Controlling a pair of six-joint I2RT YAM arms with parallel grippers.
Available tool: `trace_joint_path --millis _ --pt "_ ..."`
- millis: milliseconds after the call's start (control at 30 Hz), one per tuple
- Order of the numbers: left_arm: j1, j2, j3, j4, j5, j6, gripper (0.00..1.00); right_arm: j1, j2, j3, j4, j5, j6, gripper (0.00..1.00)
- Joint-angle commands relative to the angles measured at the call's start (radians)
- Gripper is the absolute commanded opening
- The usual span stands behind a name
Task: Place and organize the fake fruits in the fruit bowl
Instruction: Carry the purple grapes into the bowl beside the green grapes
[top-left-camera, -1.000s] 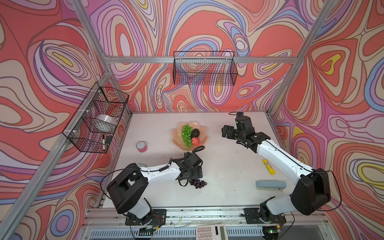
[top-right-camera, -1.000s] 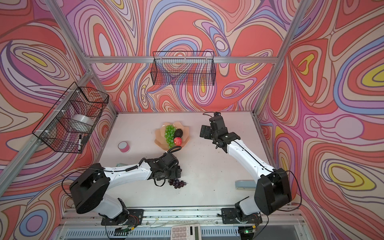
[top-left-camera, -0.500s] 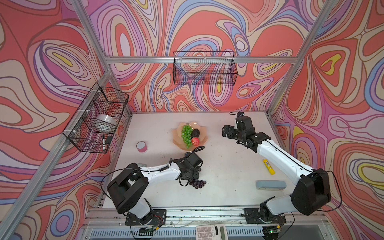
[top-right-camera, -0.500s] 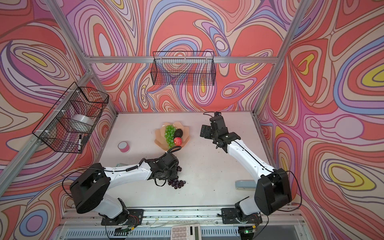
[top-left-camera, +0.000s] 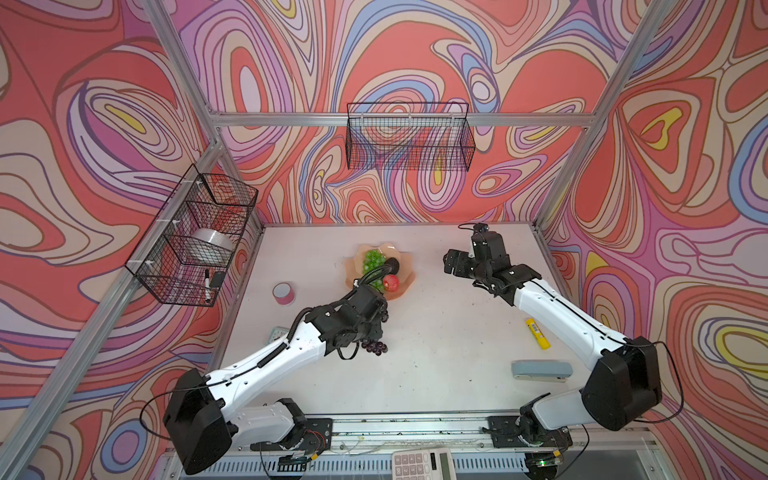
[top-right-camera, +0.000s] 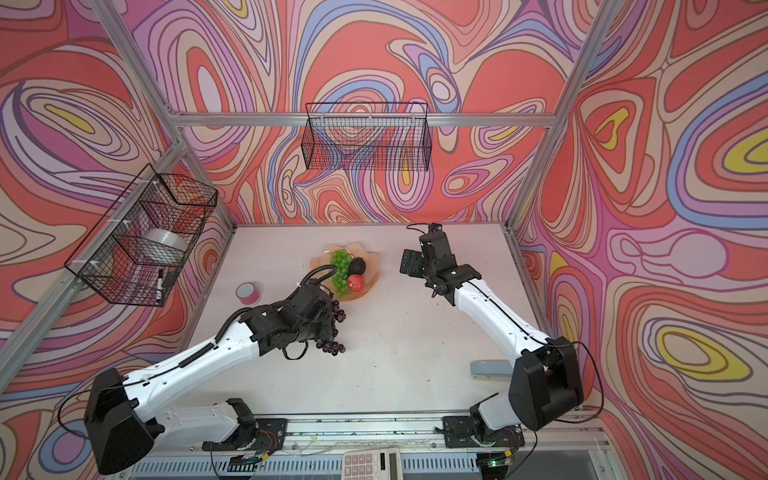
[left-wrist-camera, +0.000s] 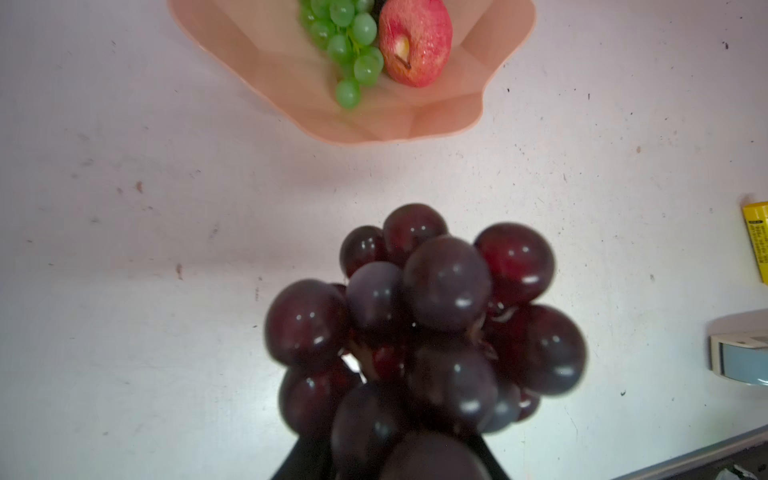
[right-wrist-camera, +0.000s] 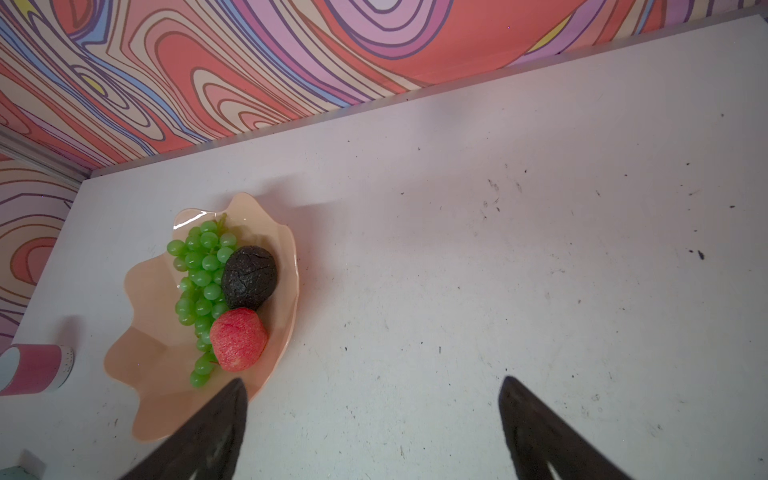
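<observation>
Top views: your left pincer (top-left-camera: 374, 332), lower centre, is closed on the dark purple grape bunch (top-left-camera: 374, 347), the one fruit outside the fruit bowl (top-left-camera: 406, 279), which sits just above holding green grape bunch (top-right-camera: 340, 266), avocado (top-right-camera: 357, 266) and apple (top-right-camera: 355, 282). Left wrist: purple grapes fill the pincer's mouth, clamped for the carry, I judge; bowl beyond. Right wrist: your right pincer (right-wrist-camera: 374, 380) stands wide and empty beside the bowl, likely keeping clear.

Bright even light; purple grapes (left-wrist-camera: 424, 332) blurred (near lens).

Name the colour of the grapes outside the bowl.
The grape bunch is dark purple; clearest in left wrist view.
</observation>
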Motion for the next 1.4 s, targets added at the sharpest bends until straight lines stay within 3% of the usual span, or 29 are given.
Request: trace_joint_path --millis 0,267,467,733,833,1133,1233,1367 --pt "0.075 -0.030 0.075 -0.121 -0.034 0.134 0.33 -0.006 -0.010 -0.004 0.011 -0.003 0.006 0.97" --pt "0.204 0.067 0.263 -0.166 -0.054 0.299 0.33 -0.006 -0.031 -0.008 -0.005 0.011 0.005 0.97" --pt "0.340 0.229 0.389 -0.087 0.055 0.338 0.34 -0.006 -0.049 -0.003 -0.024 -0.005 0.009 0.97" --pt "0.392 0.547 0.655 -0.099 0.168 0.376 0.35 -0.006 -0.097 -0.030 -0.049 0.012 0.014 0.97" --pt "0.406 0.656 0.727 -0.125 0.159 0.371 0.35 -0.006 -0.118 -0.040 -0.059 0.030 0.012 0.97" --pt "0.476 0.814 0.795 -0.116 0.248 0.321 0.35 -0.007 -0.134 -0.043 -0.083 0.049 0.000 0.97" --pt "0.476 0.831 0.800 -0.112 0.262 0.313 0.40 -0.006 -0.126 -0.042 -0.080 0.048 0.001 0.97" --pt "0.479 0.857 0.812 -0.131 0.250 0.310 0.59 -0.008 -0.114 -0.039 -0.077 0.040 0.004 0.97"
